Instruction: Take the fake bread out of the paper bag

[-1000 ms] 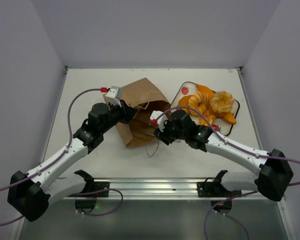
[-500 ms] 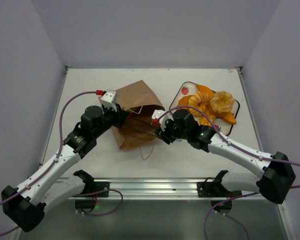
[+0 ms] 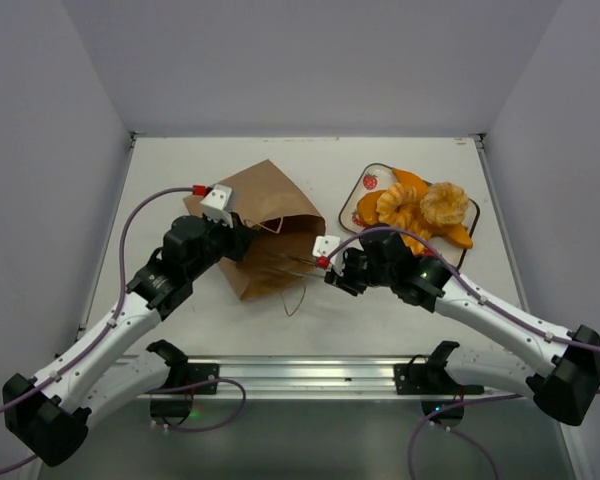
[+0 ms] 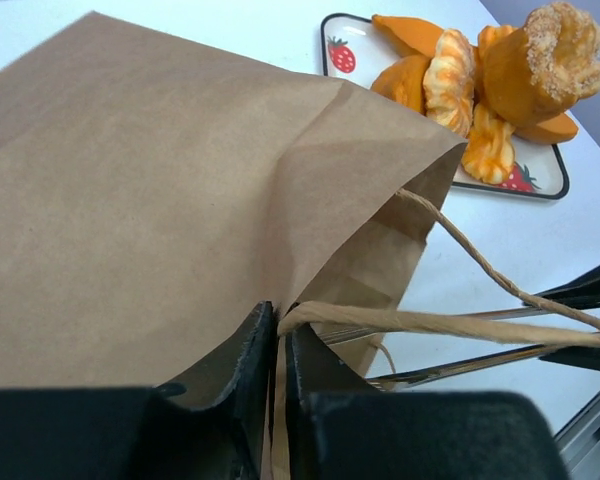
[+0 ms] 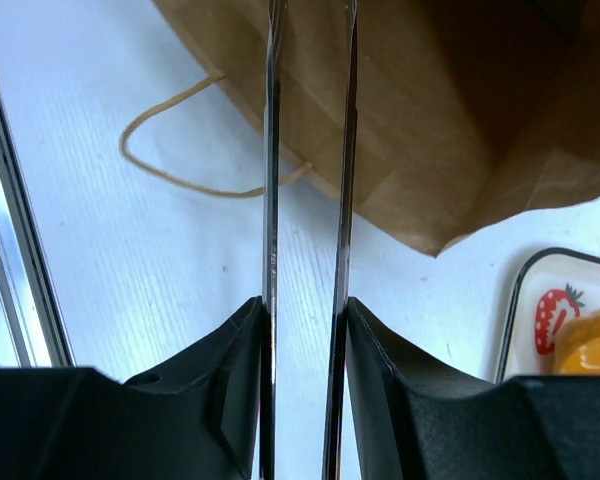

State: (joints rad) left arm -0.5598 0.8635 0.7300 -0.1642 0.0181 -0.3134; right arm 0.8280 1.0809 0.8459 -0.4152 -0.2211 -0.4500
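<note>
On white table [image 3: 180, 170] between grey walls [image 3: 280, 60] — left gripper [image 4: 280, 318] pinches paper bag [image 3: 265, 200]; right gripper [image 3: 316, 262] slightly parted, holding thin metal tongs

White strawberry-print tray [image 3: 368, 181] at the right of a white table [image 3: 170, 170]; metal rail [image 3: 310, 371] along near edge.

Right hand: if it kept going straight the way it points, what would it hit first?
The bag. The right hand aims its thin tongs at the bag's open end, and may be inside the mouth; depth is unclear.
</note>
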